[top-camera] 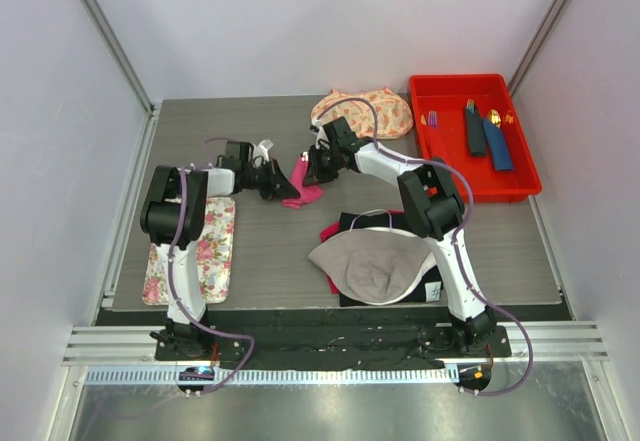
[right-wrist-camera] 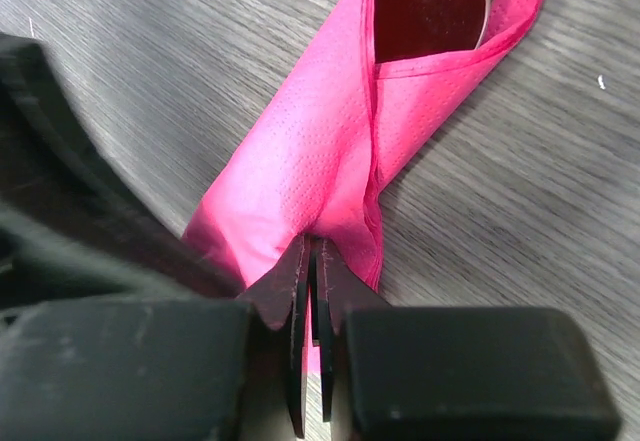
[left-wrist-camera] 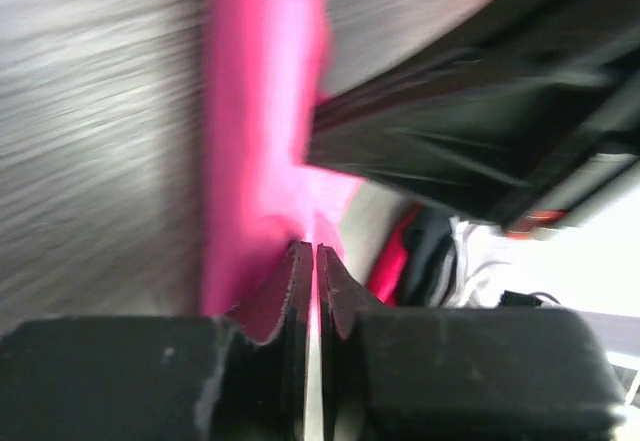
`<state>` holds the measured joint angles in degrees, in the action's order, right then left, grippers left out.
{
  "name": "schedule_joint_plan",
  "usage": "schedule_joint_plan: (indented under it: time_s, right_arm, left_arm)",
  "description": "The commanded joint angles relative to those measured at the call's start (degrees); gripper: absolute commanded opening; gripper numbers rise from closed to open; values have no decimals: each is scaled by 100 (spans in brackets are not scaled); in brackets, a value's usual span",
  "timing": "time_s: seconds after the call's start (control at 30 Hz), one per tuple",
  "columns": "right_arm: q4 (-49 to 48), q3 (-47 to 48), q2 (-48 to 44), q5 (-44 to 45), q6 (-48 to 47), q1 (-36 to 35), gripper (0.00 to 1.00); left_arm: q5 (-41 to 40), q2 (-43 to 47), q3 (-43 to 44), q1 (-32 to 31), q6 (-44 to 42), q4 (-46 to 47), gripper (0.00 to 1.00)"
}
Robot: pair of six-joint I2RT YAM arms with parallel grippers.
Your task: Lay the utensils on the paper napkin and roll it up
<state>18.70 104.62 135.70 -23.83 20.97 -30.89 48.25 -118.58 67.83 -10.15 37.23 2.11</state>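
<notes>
The paper napkin (top-camera: 303, 183) lies mid-table as a bright pink roll (right-wrist-camera: 310, 151). A shiny utensil (right-wrist-camera: 430, 1) pokes out of the roll's far open end in the right wrist view; whether a second one is inside is hidden. My right gripper (right-wrist-camera: 312, 251) is shut on the near end of the roll, pink paper pinched between its tips. My left gripper (left-wrist-camera: 315, 251) meets the napkin (left-wrist-camera: 260, 111) from the other side, jaws almost together with a pink sliver between them. In the top view the left gripper (top-camera: 284, 190) and right gripper (top-camera: 311, 167) face each other across the roll.
A red bin (top-camera: 522, 175) at the back right holds dark blue napkin rolls (top-camera: 476, 133) and gold and purple utensils. A floral mat (top-camera: 203, 251) lies at the left. A floral cloth (top-camera: 385, 113) sits at the back. A grey cap (top-camera: 370, 269) on dark cloth lies at the front.
</notes>
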Motion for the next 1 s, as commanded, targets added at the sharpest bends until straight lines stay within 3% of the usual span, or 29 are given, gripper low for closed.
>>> schedule_joint_plan:
  time_s: [0.0,0.1,0.23,0.33,0.53,0.97]
  right_arm:
    - [530,93,-8,99,-103,206,13]
    - [284,120,-219,-270,187,355,26]
    - [-102,50,-412,-367,504,488,57]
    - [-296,-20,-378,-341,671,532,65]
    - [-673,6,9,-385,1040,514,66]
    - [-693,322,510,-192,1085,321,54]
  left_arm:
    - [-175,-297,-323,22,117,140,7]
    - [-193,-349,-551,-4,293,280,5]
    - [-193,-323,-754,-31,425,439,4]
    - [-219,-306,-824,-31,443,457,4]
    - [-211,-306,-816,-31,460,492,4]
    - [-184,-376,-780,-31,487,527,4]
